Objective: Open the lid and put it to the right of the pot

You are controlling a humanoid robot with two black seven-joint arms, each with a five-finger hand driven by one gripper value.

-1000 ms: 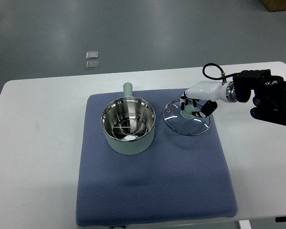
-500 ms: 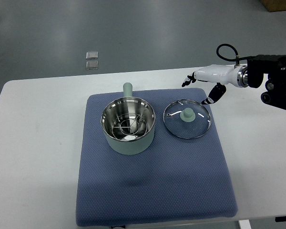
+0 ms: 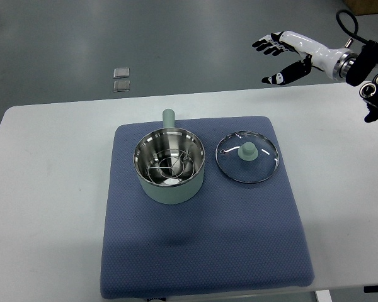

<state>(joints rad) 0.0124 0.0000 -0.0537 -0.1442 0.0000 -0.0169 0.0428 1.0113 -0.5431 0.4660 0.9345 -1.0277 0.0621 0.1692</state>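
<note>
A pale green pot (image 3: 170, 167) with a steel inside stands uncovered on the blue mat (image 3: 201, 251), its short handle pointing away. Its glass lid (image 3: 247, 157) with a green knob lies flat on the mat just right of the pot. My right hand (image 3: 278, 58) hovers high at the upper right, well away from the lid, with its fingers spread and nothing in them. The left arm does not show.
The blue mat covers the middle of a white table (image 3: 50, 189). Two small clear squares (image 3: 121, 78) lie on the grey floor beyond the table's far edge. A brown box corner (image 3: 368, 6) shows at the top right.
My right hand let go of the lid's knob and drew up and back to the right. The lid now lies flat on the mat.
</note>
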